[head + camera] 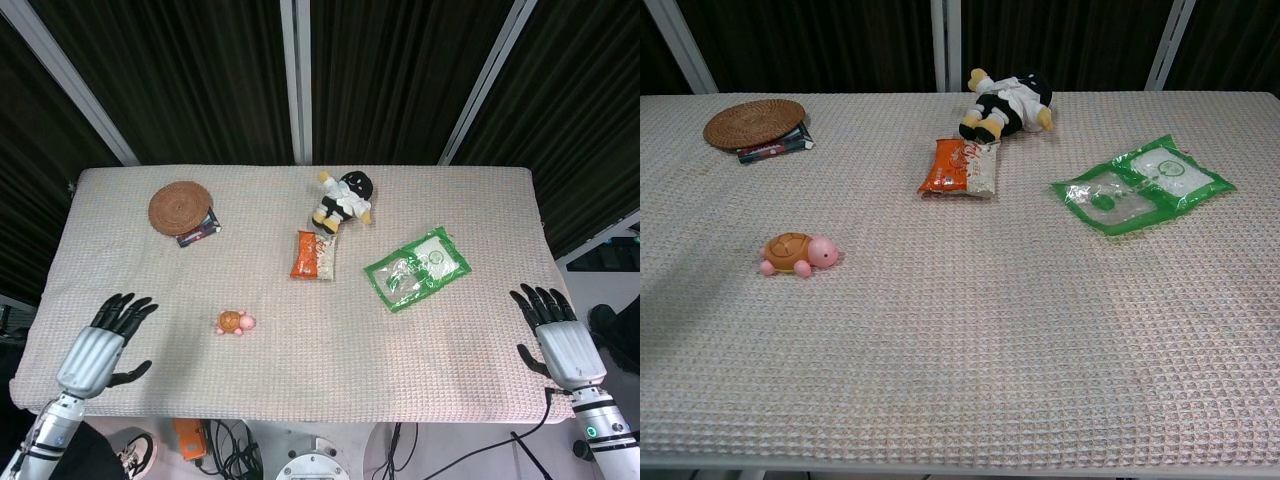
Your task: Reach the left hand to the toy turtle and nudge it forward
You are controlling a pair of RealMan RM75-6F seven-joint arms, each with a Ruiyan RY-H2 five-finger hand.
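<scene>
The toy turtle, brown-shelled with a pink head and feet, lies on the table's left half, its head pointing right. My left hand hovers over the table's near-left corner with its fingers spread, well to the left of the turtle and holding nothing. At the near-right corner my right hand stays with fingers spread, empty. Neither hand shows in the chest view.
A woven coaster sits on a small dark packet at the far left. A plush doll, an orange snack bag and a green pouch lie across the middle and right of the textured table cover.
</scene>
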